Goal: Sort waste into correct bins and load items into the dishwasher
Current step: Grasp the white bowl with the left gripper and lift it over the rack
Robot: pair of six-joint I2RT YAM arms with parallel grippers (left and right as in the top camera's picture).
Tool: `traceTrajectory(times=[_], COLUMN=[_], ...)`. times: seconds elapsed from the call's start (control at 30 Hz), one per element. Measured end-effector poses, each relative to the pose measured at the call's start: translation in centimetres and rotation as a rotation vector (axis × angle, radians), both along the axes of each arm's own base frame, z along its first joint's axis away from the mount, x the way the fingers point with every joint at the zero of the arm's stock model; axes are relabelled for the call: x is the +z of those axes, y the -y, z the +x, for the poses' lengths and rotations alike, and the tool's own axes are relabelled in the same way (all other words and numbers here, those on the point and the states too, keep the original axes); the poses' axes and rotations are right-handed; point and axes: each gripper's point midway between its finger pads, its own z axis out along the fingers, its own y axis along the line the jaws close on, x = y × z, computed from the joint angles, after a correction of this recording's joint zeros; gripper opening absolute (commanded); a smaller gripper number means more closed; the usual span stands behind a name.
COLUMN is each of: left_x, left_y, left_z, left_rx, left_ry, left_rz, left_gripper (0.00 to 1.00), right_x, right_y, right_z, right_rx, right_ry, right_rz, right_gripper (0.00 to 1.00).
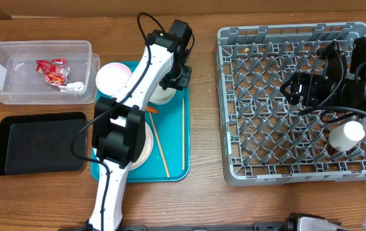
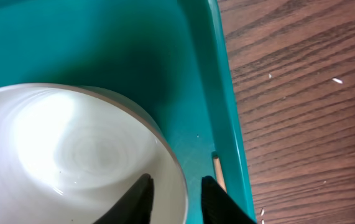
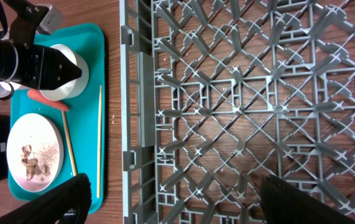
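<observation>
A white bowl [image 1: 163,96] stands on the teal tray [image 1: 176,173] beside a pink plate [image 1: 113,76]. A food-soiled plate [image 1: 145,142] lies nearer the front. My left gripper [image 1: 173,82] is nearly closed. In the left wrist view its fingers [image 2: 177,186] straddle the rim of the bowl [image 2: 71,149], one inside and one outside, with a gap left. My right gripper [image 1: 298,90] is wide open and empty above the grey dish rack [image 1: 266,173]. Its fingers [image 3: 177,205] frame the rack's grid [image 3: 127,93]. A white cup [image 1: 346,135] sits in the rack.
Two chopsticks [image 1: 183,131] and an orange food scrap [image 1: 152,110] lie on the tray. A clear bin [image 1: 3,90] holding red wrappers stands at the far left, and a black tray [image 1: 41,144] lies in front of it.
</observation>
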Motion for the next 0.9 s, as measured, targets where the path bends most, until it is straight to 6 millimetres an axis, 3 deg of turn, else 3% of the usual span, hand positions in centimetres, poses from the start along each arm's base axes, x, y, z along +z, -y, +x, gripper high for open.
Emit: traceTrajectory(times=[0.27, 0.33, 0.37, 0.6, 0.73, 0.87, 0.9], left_x=[-0.9, -1.4, -1.5, -0.9, 5.4, 14.4, 17.2], left_y=[-0.2, -0.3, -0.4, -0.9, 1.0, 5.9, 8.0], left_z=[-0.4, -0.8, -1.0, -1.1, 1.1, 3.5, 4.0], left_rx=[0.024, 0.025, 0.027, 0.034, 0.026, -0.044, -0.092], left_ry=[-0.018, -0.033, -0.037, -0.040, 0.056, 0.235, 0.293], left_rz=[0.008, 0.014, 0.016, 0.042, -0.055, -0.350, -0.468], left_gripper=[0.21, 0.13, 0.04, 0.04, 0.04, 0.04, 0.04], right_x=[-0.2, -0.2, -0.3, -0.7, -1.5, -2.1, -2.2], right_y=[0.0, 0.1, 0.1, 1.0, 3.3, 8.7, 9.9], right_z=[-0.3, -0.4, -0.5, -0.8, -1.5, -3.2, -3.8], right_rx=[0.000, -0.001, -0.003, -0.025, -0.130, -0.401, -0.461], right_ry=[-0.016, -0.021, -0.024, -0.046, -0.101, -0.190, -0.208], right_rz=[0.001, -0.005, -0.008, -0.056, -0.153, -0.265, -0.280], right_gripper=[0.89, 0.89, 0.89, 0.89, 0.91, 0.92, 0.92])
